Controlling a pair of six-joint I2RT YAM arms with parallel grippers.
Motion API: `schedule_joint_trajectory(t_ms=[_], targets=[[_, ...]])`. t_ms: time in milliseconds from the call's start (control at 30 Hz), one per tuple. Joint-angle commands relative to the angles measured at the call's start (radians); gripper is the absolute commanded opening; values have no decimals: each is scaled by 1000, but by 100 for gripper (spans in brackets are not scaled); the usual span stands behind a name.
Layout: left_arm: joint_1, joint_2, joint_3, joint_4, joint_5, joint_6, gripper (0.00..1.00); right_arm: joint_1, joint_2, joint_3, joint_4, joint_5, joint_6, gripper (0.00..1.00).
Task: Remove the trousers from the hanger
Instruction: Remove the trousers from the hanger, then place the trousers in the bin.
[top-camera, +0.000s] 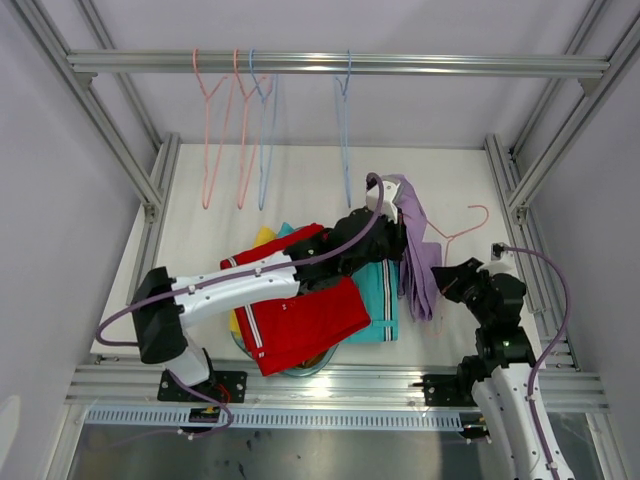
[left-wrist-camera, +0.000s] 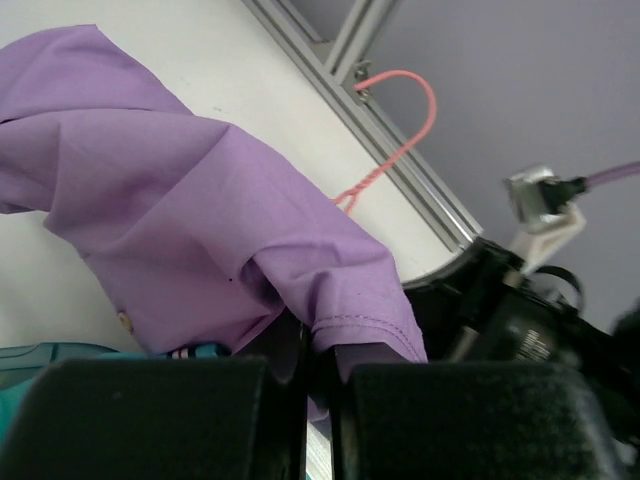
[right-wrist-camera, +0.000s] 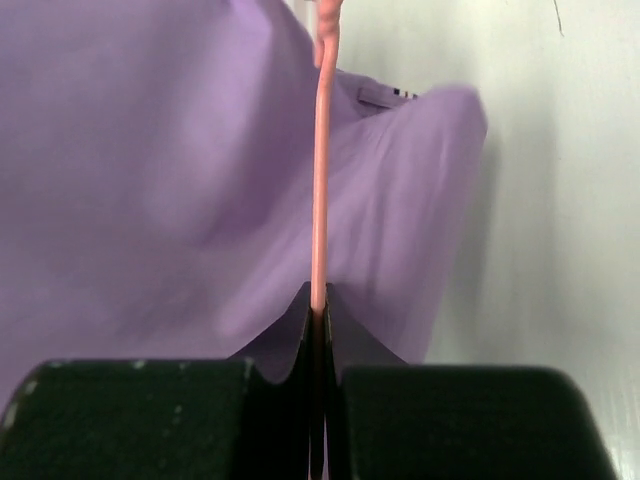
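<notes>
The lilac trousers (top-camera: 415, 245) hang in a bunch from my left gripper, beside a pink wire hanger (top-camera: 463, 232) at the table's right. My left gripper (top-camera: 392, 238) is shut on a fold of the lilac cloth (left-wrist-camera: 200, 190); its jaws (left-wrist-camera: 320, 350) pinch a stitched hem. My right gripper (top-camera: 443, 283) is shut on the hanger's pink wire (right-wrist-camera: 320, 200), its tips (right-wrist-camera: 318, 315) pressed together around it, with the lilac cloth (right-wrist-camera: 150, 180) behind. The red trousers (top-camera: 300, 310), teal trousers (top-camera: 377, 300) and yellow trousers (top-camera: 262, 238) lie piled under my left arm.
Two pink hangers (top-camera: 212, 130) and two blue hangers (top-camera: 343, 120) hang bare on the top rail (top-camera: 400, 65). Aluminium frame posts (top-camera: 150, 190) stand at both sides of the white table (top-camera: 300, 190). The hanger's hook (left-wrist-camera: 415, 100) lies near the right frame rail.
</notes>
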Motion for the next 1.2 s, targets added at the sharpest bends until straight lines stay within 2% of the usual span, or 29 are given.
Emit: schedule_joint_trajectory(t_ms=[0,367,800,900,1000,1033,1167], targets=[[-9,-133,92,44,116,-62,1,-3,31,-11,84,29,-26,0],[-14,-325,60,-96,322,-119,0,-4,84,-24,113,41,-50,0],[-14,-651,-51,-251,552,-88,1,-1,107,-34,132,38,-61,0],[-14,-726,-64,-312,560,-54,1,0,110,-40,141,29,-59,0],[-14,-795,-118,-410,480,-8,1,0,110,-43,139,23,-59,0],[-12,-840,-127,-471,389,4,1,3,110,-45,141,19,-58,0],[2,-906,-216,-614,176,52,1,6,112,-47,144,9,-58,0]])
